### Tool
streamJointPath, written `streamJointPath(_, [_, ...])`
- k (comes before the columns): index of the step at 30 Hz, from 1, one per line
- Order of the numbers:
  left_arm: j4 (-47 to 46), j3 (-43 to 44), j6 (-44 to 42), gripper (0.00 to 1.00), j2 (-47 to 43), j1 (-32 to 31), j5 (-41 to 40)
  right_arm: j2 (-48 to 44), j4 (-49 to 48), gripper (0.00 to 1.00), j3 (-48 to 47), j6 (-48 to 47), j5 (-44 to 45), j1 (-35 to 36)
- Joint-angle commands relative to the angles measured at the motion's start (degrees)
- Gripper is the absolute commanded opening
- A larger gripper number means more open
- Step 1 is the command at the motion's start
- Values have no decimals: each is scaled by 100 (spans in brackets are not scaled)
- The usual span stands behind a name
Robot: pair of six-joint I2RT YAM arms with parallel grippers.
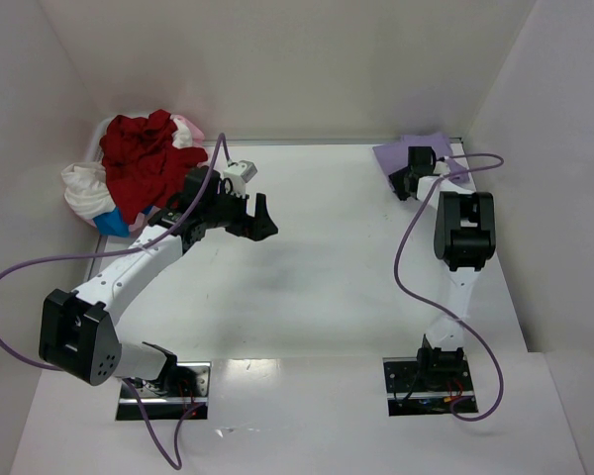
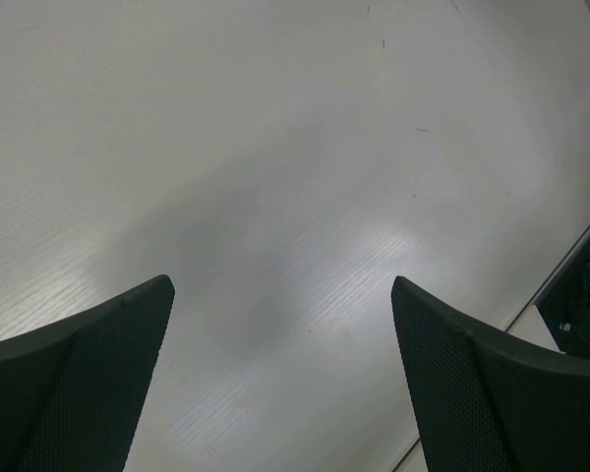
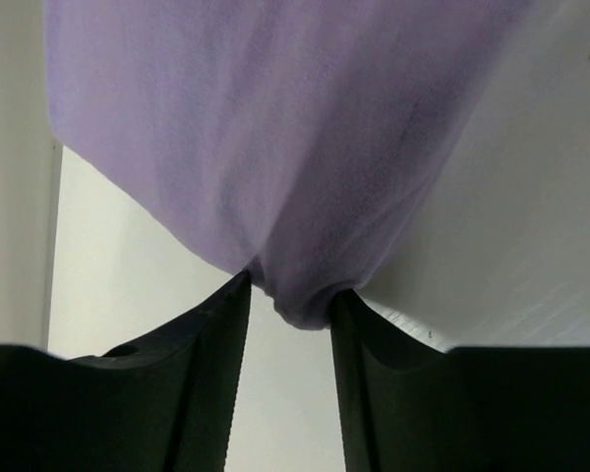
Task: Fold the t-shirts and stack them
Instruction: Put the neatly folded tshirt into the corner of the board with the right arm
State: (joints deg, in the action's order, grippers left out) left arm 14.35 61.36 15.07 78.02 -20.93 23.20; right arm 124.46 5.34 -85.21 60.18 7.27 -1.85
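Observation:
The lavender t-shirt (image 1: 393, 153) lies folded at the table's far right corner. My right gripper (image 1: 408, 180) is on its near edge. In the right wrist view the right gripper (image 3: 293, 287) pinches a bunched fold of the lavender cloth (image 3: 275, 128) between its fingertips. The red t-shirt (image 1: 144, 163) lies crumpled on a heap at the far left, over the white t-shirt (image 1: 83, 188), with the pale pink t-shirt (image 1: 187, 127) behind it. My left gripper (image 1: 261, 218) is open and empty over bare table, right of the heap. It also shows in the left wrist view (image 2: 281, 287).
A bit of blue cloth (image 1: 113, 224) shows at the heap's near edge. White walls close in the table on the left, back and right. Purple cables loop from both arms. The right arm's base plate (image 2: 580, 295) shows at the left wrist view's right edge.

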Motion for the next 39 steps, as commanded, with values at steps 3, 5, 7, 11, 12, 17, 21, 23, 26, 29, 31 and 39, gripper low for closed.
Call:
streamJointPath(3, [-46,192,-83,99,12,27,97,175,-551,45,-215,-190,-32,-26])
streamJointPath(5, [-46,192,-83,99,12,27,149,122,-674,47,-163,-472,-234,-26])
streamJointPath(7, [-98,192,-83,99,12,27,150,122,-894,48,-163,-639,-619,-105])
streamJointPath(11, [-99,192,-31,99,12,27,202,123,-483,57,-303,-1086,-1272,-176])
streamJointPath(12, [-99,192,-30,99,-41,27,202,-87,-386,59,-303,-1183,-1272,-176])
streamJointPath(17, [-204,139,30,99,-41,27,325,-1124,-166,71,276,-1781,-1342,-176])
streamJointPath(21, [-257,139,84,99,-93,27,457,-1837,-51,78,338,-2396,-869,-228])
streamJointPath(23, [-257,78,137,99,-94,27,510,-1908,-51,81,286,-2756,-385,-228])
streamJointPath(26, [-310,25,189,99,-147,27,510,-1673,19,81,-179,-3134,142,-228])
streamJointPath(29, [-310,25,189,99,-199,27,510,-1233,414,69,-855,-3504,520,-228])
streamJointPath(31, [-310,25,241,99,-199,27,431,-706,764,60,-1418,-3706,679,-228])
streamJointPath(39, [-20,218,128,99,-77,27,185,648,1407,14,-2710,-4093,1137,-395])
